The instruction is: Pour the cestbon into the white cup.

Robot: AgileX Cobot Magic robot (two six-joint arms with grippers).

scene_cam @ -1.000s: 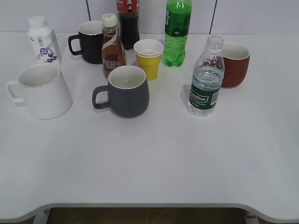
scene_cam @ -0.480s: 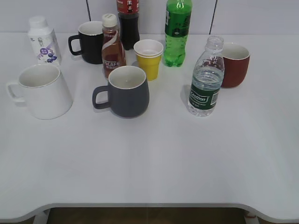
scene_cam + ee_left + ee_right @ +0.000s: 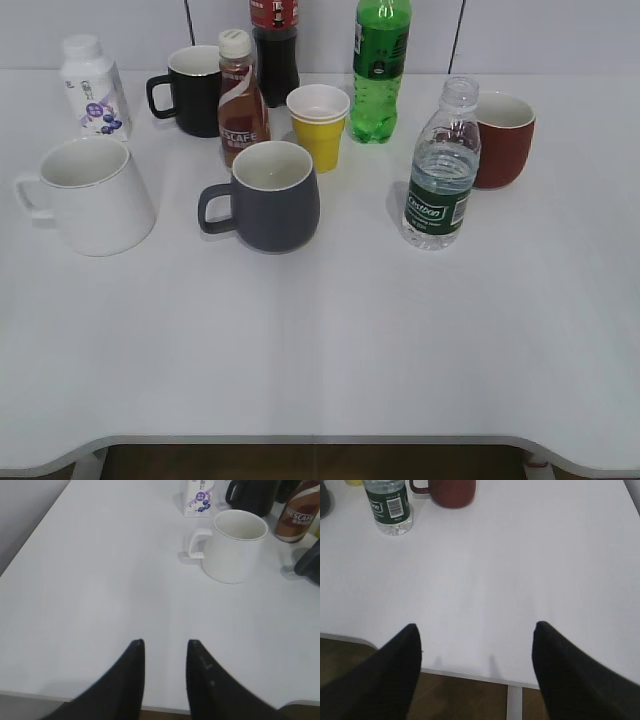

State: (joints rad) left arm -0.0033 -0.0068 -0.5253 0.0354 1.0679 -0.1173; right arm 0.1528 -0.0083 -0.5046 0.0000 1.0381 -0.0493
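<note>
The cestbon point(image 3: 441, 170), a clear ribbed bottle with a dark green label and no cap, stands upright at the right of the table; it also shows at the top left of the right wrist view point(image 3: 388, 506). The white cup point(image 3: 95, 195) stands at the left, handle to the left, and shows in the left wrist view point(image 3: 235, 546). My left gripper point(image 3: 165, 642) is open and empty above the table's front edge, well short of the white cup. My right gripper point(image 3: 476, 626) is wide open and empty near the front edge, well short of the cestbon. Neither gripper shows in the exterior view.
A dark grey mug point(image 3: 270, 195), yellow paper cup point(image 3: 319, 125), Nescafe bottle point(image 3: 241, 98), black mug point(image 3: 192, 90), dark cola bottle point(image 3: 274, 45), green soda bottle point(image 3: 379, 70), red mug point(image 3: 500, 138) and small white bottle point(image 3: 92, 87) stand around the back half of the table.
</note>
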